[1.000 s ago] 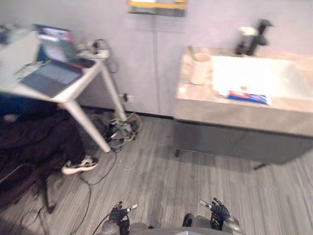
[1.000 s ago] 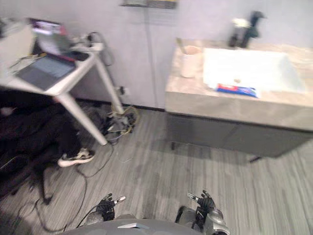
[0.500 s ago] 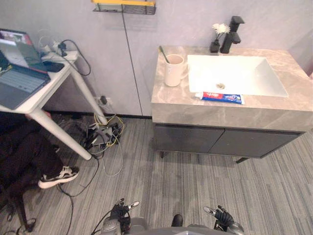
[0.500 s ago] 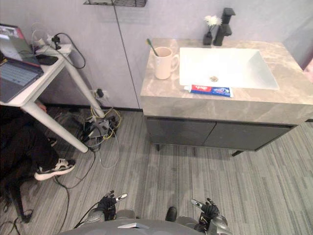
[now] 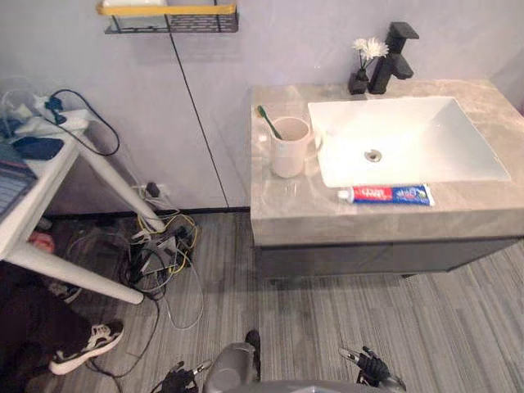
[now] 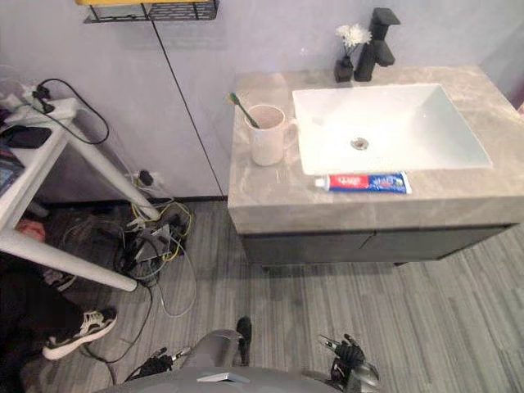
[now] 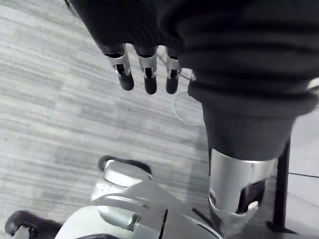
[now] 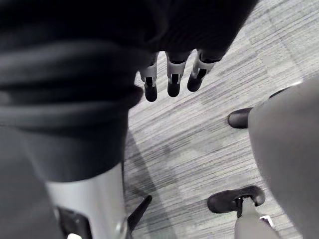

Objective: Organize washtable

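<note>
While toothpaste [image 5: 385, 194] lies flat, toothbrush [image 5: 268, 122] stands in mug [image 5: 291, 147].

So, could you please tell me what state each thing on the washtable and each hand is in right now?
toothpaste tube: lying flat on the counter, in front of the basin
mug: upright, toothbrush inside
toothbrush: leaning in the mug, head up
basin: empty
vase: upright beside the faucet
left hand: open, holding nothing
right hand: open, holding nothing
</note>
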